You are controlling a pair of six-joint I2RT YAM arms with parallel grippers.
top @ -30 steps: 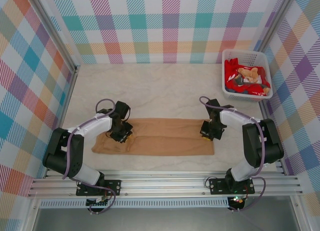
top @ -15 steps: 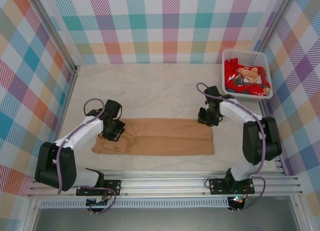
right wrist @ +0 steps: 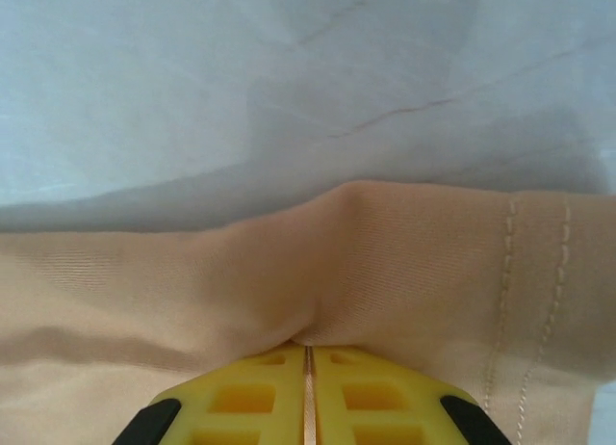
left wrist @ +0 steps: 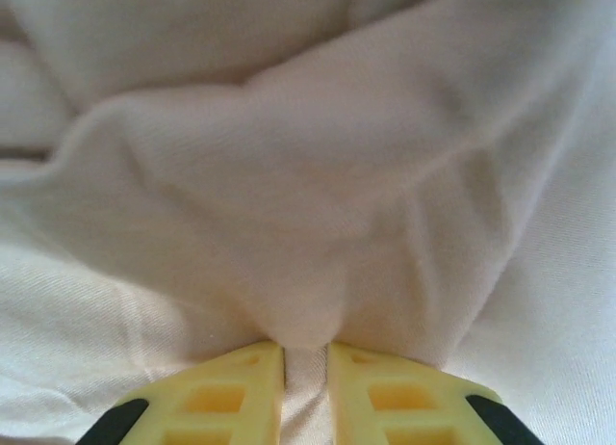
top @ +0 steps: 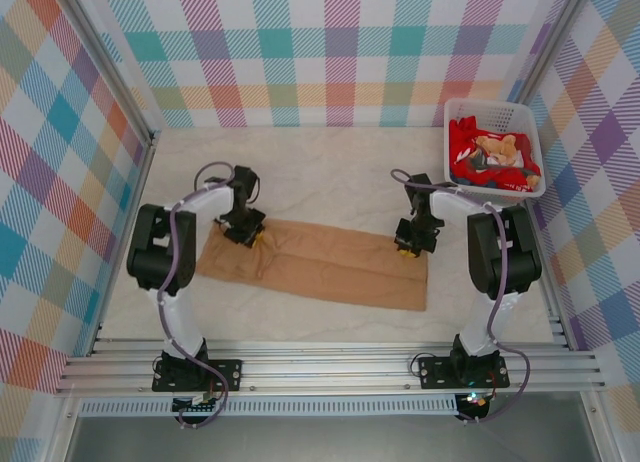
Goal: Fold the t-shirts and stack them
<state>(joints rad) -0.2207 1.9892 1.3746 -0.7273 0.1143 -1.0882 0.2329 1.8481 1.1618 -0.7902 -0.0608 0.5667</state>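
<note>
Tan t-shirt (top: 320,269) skewed, pinched by left end effector (top: 245,235) and right end effector (top: 408,247).

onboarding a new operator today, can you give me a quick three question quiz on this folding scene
1. True or false: the left gripper and the right gripper are both shut on the tan t-shirt.
2. Where does the white basket stand? A) at the far right corner of the table B) at the near left corner C) on top of the tan t-shirt
3. What colour is most of the cloth lying in the white basket?

Key: 1 true; 2 A; 3 red
</note>
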